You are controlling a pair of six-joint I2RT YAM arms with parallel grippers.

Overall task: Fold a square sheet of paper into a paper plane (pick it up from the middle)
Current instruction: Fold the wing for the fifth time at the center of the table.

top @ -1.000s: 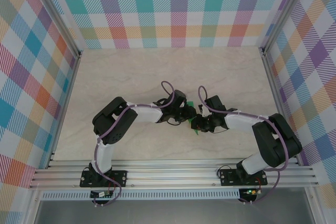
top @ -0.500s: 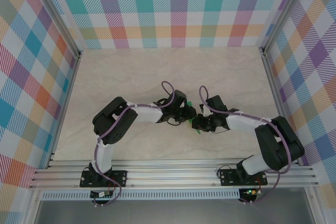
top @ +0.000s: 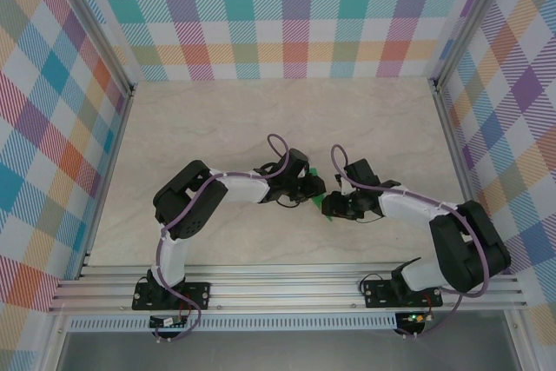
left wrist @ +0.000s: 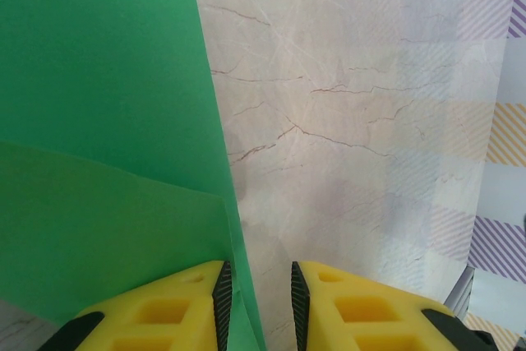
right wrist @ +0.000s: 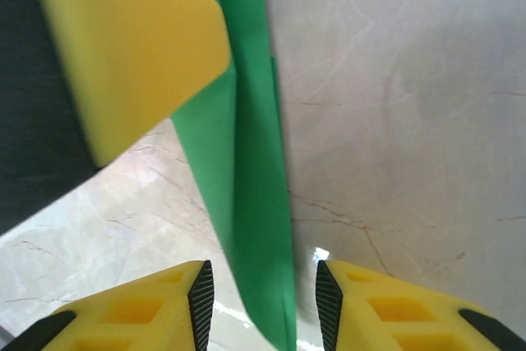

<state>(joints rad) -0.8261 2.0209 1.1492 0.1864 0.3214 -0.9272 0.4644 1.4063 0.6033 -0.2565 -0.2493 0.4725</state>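
Observation:
The square sheet of paper (top: 324, 208) is bright green and folded over on itself, and it stands between my two grippers at the table's middle. My left gripper (top: 310, 194) reaches in from the left. In the left wrist view the paper (left wrist: 99, 121) shows a folded flap. Its edge runs down between the left gripper (left wrist: 257, 277) jaws, against the left pad, with a clear gap to the right pad. My right gripper (right wrist: 261, 277) straddles a narrow folded strip of the paper (right wrist: 251, 170) with its jaws apart, neither pad pressing it.
The table (top: 217, 128) is pale marble, fenced by checked walls and aluminium posts. One yellow finger (right wrist: 131, 47) of the left gripper looms at the upper left of the right wrist view. An aluminium rail (top: 287, 288) runs along the near edge.
The right gripper's jaws have spread apart around the paper, and the right arm has shifted slightly right. The left arm and its jaws have not moved.

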